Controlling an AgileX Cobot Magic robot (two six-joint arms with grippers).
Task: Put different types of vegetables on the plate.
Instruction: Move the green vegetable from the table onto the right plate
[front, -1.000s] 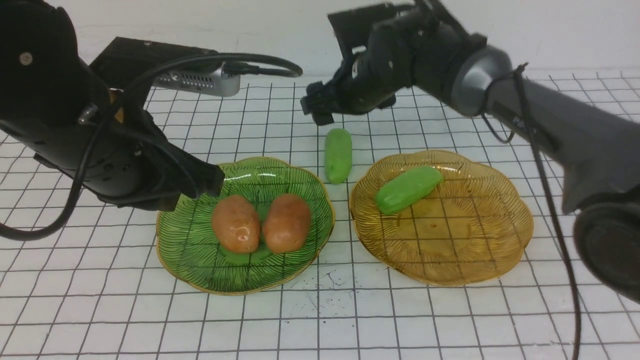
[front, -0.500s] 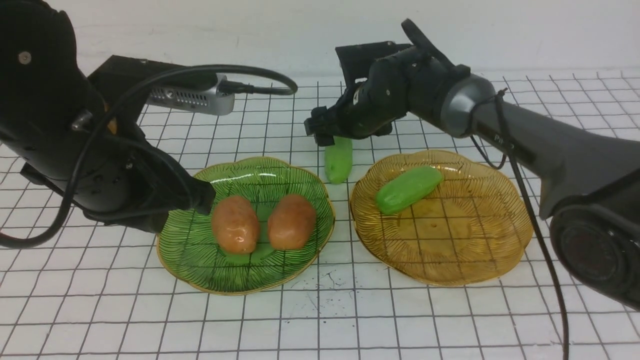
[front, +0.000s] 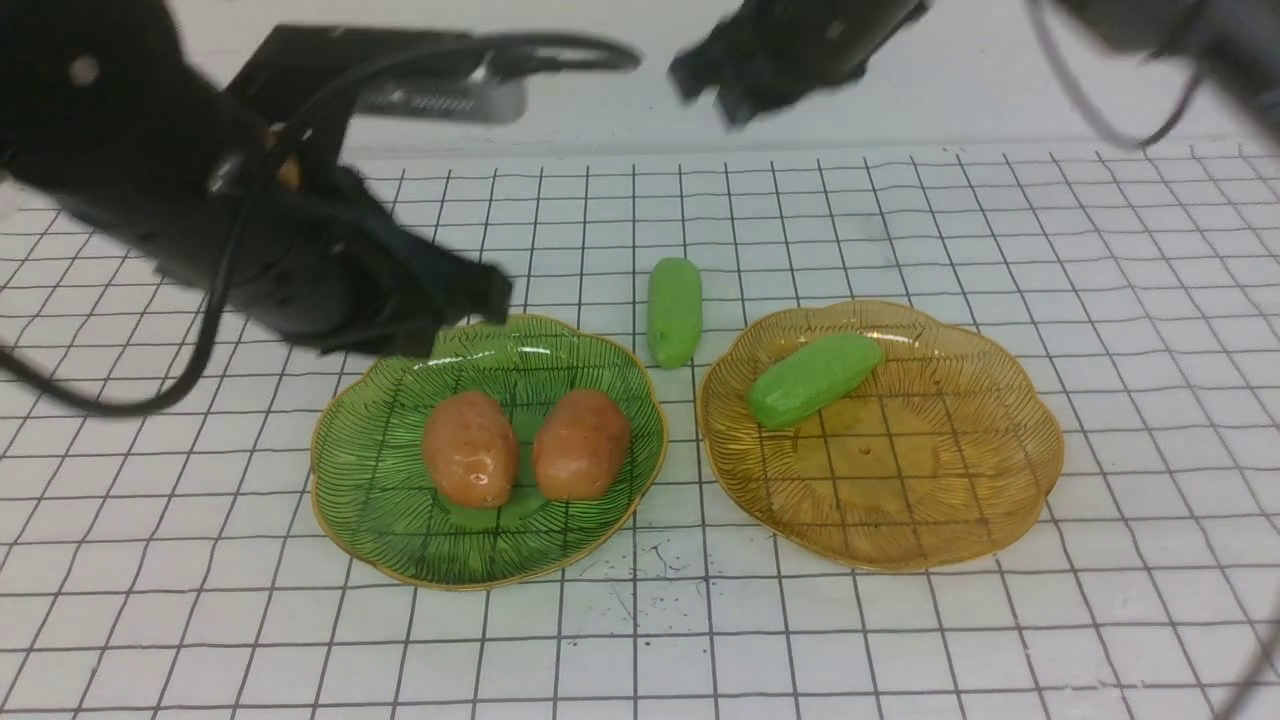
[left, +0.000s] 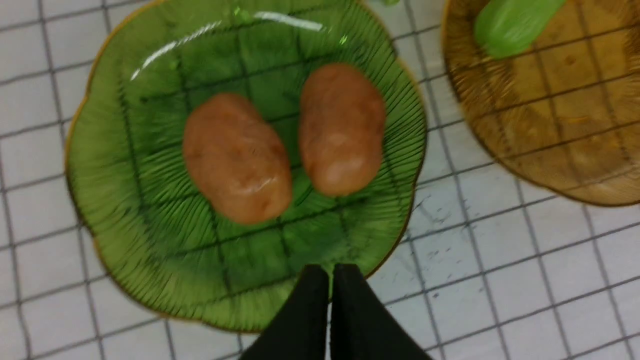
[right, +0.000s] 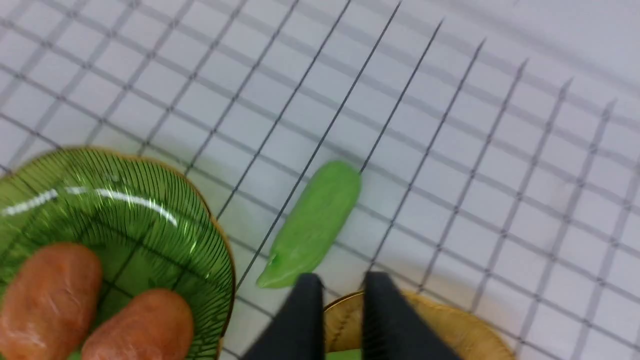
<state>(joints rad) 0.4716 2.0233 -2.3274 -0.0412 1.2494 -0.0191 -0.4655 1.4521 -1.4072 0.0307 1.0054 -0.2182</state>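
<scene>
Counted: two toy potatoes, two cucumber pieces, two plates, two hands.

On the green plate (front: 375, 500), the left potato (front: 470, 447) and the right potato (front: 582, 443), side by side near its middle and close together, long axes pointing roughly away from the robot. Both glossy, orange-brown and oval, with bright highlights on the skin, each far smaller than the plate.

Flat on the gridded white surface (front: 900, 640), the first cucumber piece (front: 674, 311), in the gap between the far parts of the two plates, just beside the green plate's rim. On the amber plate (front: 930, 500), the second cucumber piece (front: 815, 378), lying slantwise across its far left part. Both smooth, light green and elongated, with rounded ends.

Plates ribbed, see-through, scalloped and gold-edged, set side by side, green on the robot's left, amber on its right.

Raised by the green plate's far left edge, the left hand (left: 330, 272), closed, fingers pressed together, empty.

High over the far side of the surface, the right hand (right: 340, 282), blurred in the front view, fingers a narrow gap apart, nothing between them.
</scene>
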